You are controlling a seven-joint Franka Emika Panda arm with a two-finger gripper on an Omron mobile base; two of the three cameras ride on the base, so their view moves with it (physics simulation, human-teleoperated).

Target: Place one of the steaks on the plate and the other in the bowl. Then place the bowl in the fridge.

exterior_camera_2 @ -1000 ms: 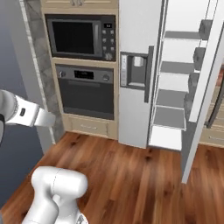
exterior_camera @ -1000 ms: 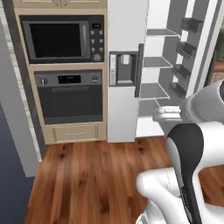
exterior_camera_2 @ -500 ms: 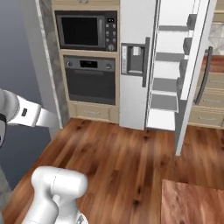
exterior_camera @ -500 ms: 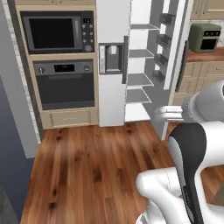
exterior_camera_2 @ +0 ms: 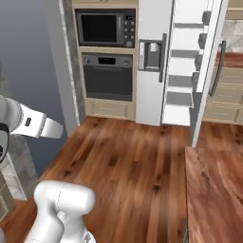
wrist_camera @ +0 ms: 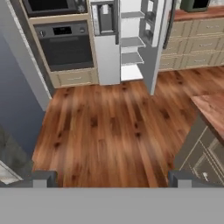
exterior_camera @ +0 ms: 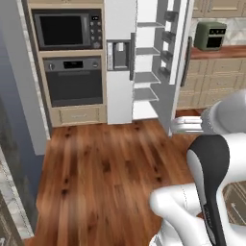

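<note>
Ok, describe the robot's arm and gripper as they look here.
The arm is glossy white with rounded, tubular links and a dark grey joint band. The left part of it in the right base view is white too. The gripper shows two small dark grey, blocky fingertips. No cables are visible, but small markings are.

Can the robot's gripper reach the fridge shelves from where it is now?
Probably not yet. The fridge stands across bare wooden floor with one door swung open, so nothing blocks the way; the open gripper just looks too far back.
</note>
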